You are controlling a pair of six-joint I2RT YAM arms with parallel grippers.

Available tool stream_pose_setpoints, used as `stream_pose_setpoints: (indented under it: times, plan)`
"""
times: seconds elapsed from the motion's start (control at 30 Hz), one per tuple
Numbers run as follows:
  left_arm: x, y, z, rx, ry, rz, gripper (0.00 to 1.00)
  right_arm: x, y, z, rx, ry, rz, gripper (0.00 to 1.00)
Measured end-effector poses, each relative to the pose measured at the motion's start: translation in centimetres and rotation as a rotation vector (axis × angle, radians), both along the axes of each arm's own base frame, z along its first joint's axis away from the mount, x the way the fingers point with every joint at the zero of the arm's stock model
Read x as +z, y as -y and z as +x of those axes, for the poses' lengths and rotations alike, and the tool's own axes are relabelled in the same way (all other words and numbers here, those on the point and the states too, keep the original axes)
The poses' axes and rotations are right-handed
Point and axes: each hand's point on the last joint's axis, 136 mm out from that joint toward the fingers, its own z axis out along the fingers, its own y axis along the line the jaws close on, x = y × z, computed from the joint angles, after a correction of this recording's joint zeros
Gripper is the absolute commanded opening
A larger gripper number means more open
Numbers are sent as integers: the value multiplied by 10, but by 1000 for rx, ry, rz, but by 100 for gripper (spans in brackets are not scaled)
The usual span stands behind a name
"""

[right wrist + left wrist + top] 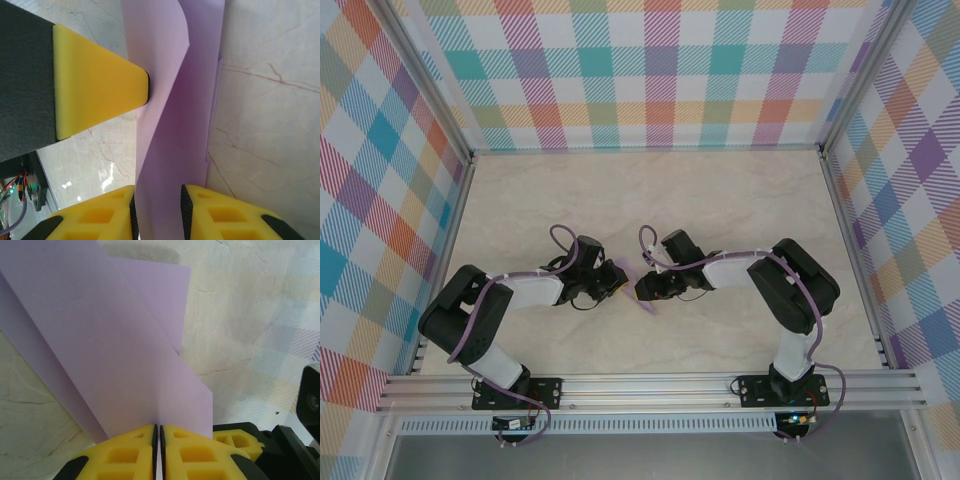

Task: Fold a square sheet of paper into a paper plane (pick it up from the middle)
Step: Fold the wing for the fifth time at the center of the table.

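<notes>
Near the middle of the table (720, 200), the square sheet of paper (125, 340) is found, creased into overlapping lilac layers. Just left of the table's middle, the left gripper (158, 429) is seen with its fingers pressed together, pinching the sheet's edge. Just right of the middle, the right gripper (157, 192) is seen with fingers spread, the sheet passing between them.

We recorded the left arm (465, 318) and right arm (792, 285) as black joint housings joined by white links, each trailed by a looping purple cable (554, 236). The left gripper (158, 427) and right gripper (157, 188) carried yellow moulded fingers (125, 455) with recessed rectangular pockets on black mounts.
</notes>
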Motion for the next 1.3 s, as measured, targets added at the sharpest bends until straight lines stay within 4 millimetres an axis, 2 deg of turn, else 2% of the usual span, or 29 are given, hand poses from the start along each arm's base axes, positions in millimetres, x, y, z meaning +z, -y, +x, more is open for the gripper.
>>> stream_pose_setpoints:
  times: [0.4,0.63,1.0,1.3]
  plan:
    - [0,0,0,-7,6,4,12,0,2,-4,-2,-29,-6,18]
    - [0,0,0,-8,6,4,12,-7,3,-8,6,-62,-17,18]
    - [-6,-1,-1,-6,-8,16,10,-6,1,-9,14,-95,-25,19]
    - [-8,-3,-2,-1,-19,29,10,-5,2,-10,14,-116,-43,23]
